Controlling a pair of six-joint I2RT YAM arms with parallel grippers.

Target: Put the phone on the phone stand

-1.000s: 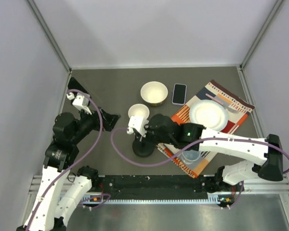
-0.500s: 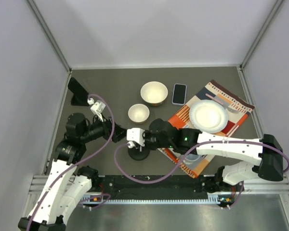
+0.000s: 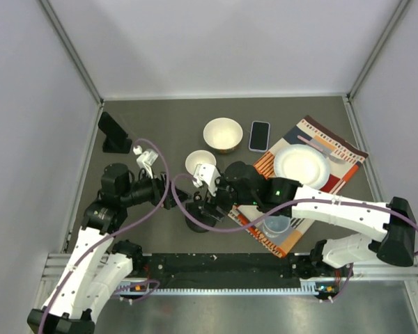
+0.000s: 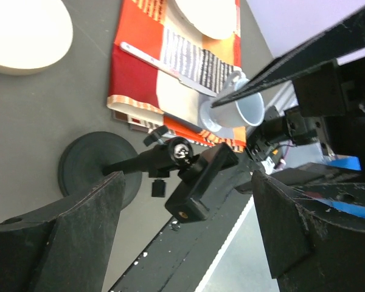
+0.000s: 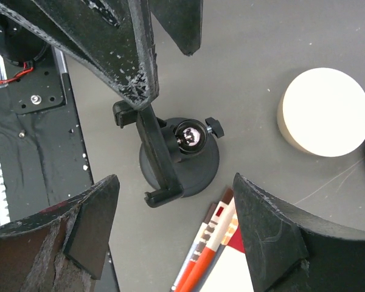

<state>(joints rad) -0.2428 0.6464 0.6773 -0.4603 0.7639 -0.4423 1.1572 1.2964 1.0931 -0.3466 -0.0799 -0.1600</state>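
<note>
The phone, dark with a pale rim, lies flat on the table at the back, right of a cream bowl. The black phone stand stands on its round base near the front middle, its clamp arm tilted over. My right gripper hovers open just above the stand with nothing between its fingers. My left gripper is open too, its fingers to either side of the stand's clamp without touching it. In the top view the left gripper is at the stand's left and the right gripper is over it.
A cream bowl and a small white bowl sit behind the stand. A white plate rests on a striped cloth at the right, with a pale blue-grey cup on its near end. A black upright object stands far left.
My right gripper has opened and let go of the phone stand, which now stands alone. My left gripper has swung in from the left to the stand's side.
</note>
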